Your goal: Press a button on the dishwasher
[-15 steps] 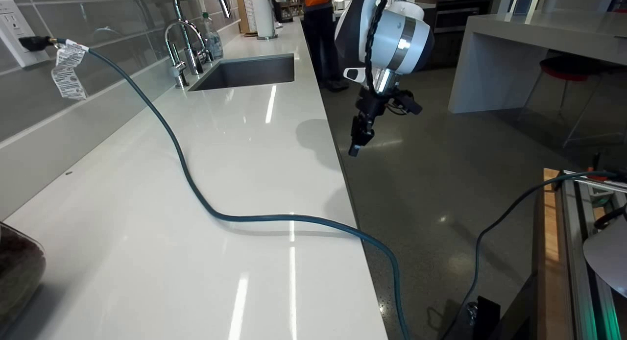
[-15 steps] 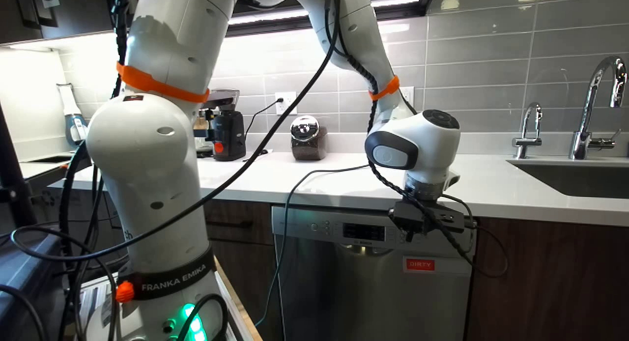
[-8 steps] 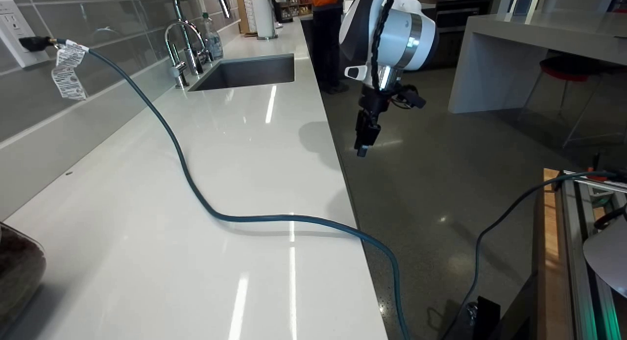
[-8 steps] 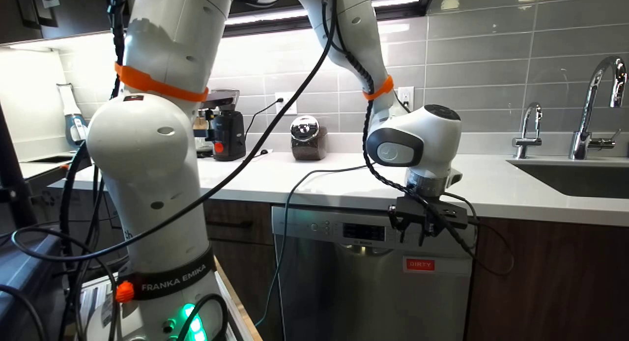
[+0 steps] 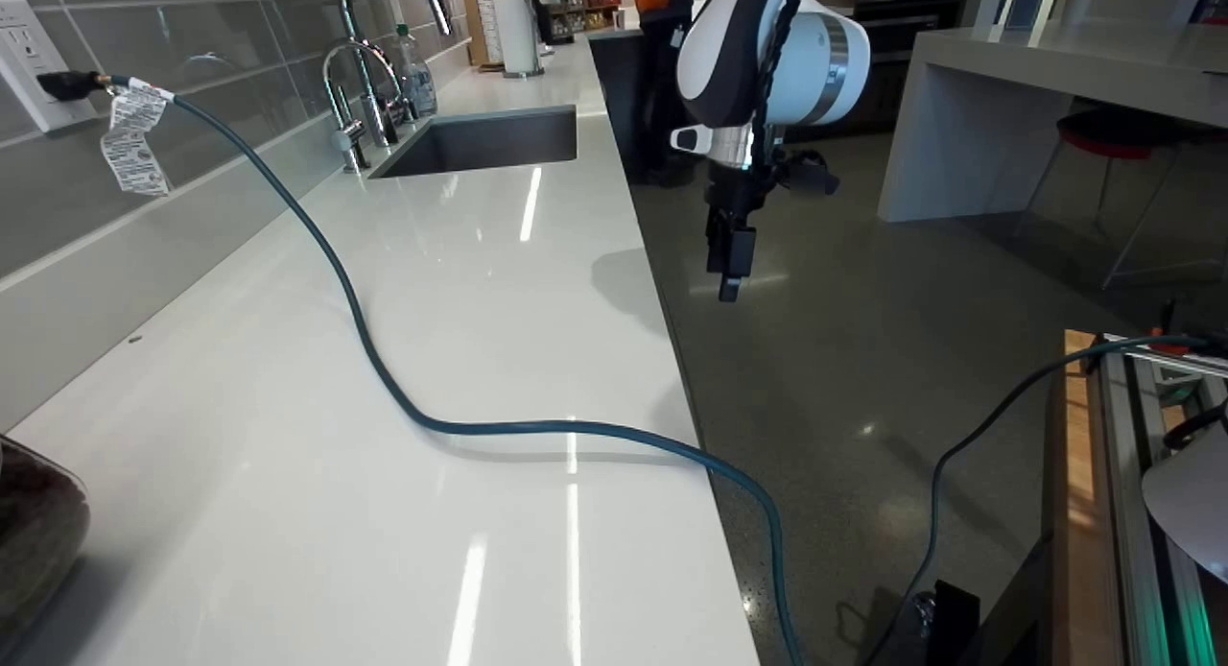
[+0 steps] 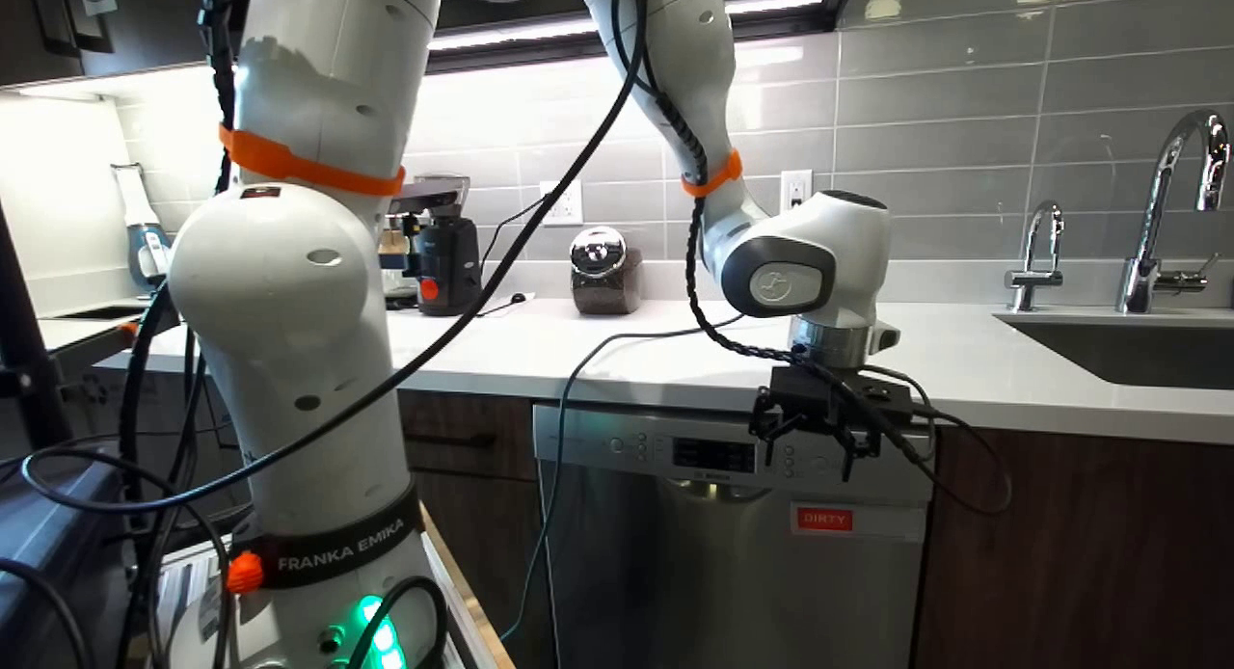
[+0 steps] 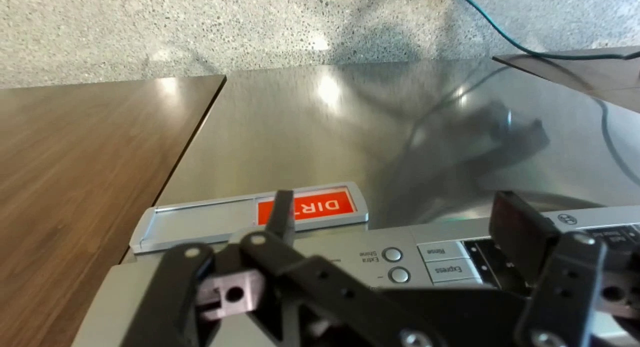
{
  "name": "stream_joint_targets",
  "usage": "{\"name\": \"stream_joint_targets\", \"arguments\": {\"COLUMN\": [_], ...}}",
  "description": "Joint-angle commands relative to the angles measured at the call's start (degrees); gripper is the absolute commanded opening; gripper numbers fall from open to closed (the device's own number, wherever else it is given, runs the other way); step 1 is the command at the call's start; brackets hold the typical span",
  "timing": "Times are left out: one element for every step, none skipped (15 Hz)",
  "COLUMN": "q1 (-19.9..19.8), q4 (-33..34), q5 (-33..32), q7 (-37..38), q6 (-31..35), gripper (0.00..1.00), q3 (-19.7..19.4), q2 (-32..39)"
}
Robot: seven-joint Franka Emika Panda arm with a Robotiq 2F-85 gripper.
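Shifted away from the counter (image 5: 326, 541): end effector (image 7: 395, 209), wide and empty; narrowed, it should press, say, the Extra Shine button (image 7: 392, 254) of the dishwasher (image 6: 694, 582) cleanly.

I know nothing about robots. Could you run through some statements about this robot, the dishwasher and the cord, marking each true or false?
1. The gripper is open. True.
2. The gripper is holding something. False: it holds nothing.
3. A red label is on the dishwasher. True.
4. The red label reads CLEAN. False: it reads DIRTY.
5. The dishwasher stands open. False: it is shut.
6. The blue-green cord is plugged into a wall outlet. True.
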Motion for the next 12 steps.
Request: {"name": "stream_joint_targets", "arguments": {"q1": [-0.2, -0.1, -0.1, -0.1, -0.2, -0.2, -0.3, -0.3, -0.2, -0.1, 0.0, 0.1], "q4": [-2.2, -2.4, -2.6, -2.8, -2.9, -3.1, -3.0, -3.0, -3.0, -3.0, -3.1, -3.1], "q5": [-9.2, -11.2, -13.1, -14.8, -16.2, -17.5, -18.4, -19.3, -20.1, -20.8, -21.6, -22.2], "q7": [9.1, 11.2, 13.2, 15.0, 16.4, 17.7, 18.6, 19.4, 20.3, 20.9, 21.6, 22.2], "q6": [-1.9, -2.4, -2.6, -3.3, -4.0, -4.8, -6.0, -7.0, -8.0, -8.9, -9.9, -10.7], "gripper": [1.0, 1.0, 1.0, 0.99, 1.0, 1.0, 1.0, 1.0, 1.0, 1.0, 1.0, 1.0], "q3": [-0.2, -0.2, -0.3, -0.2, -0.1, 0.0, 0.2, 0.2, 0.2, 0.3, 0.3, 0.3], "q2": [-3.4, -3.9, -4.4, -5.0, -5.6, -6.2, -6.7, -7.3, -7.9, -8.5, -9.2, -9.8]}}
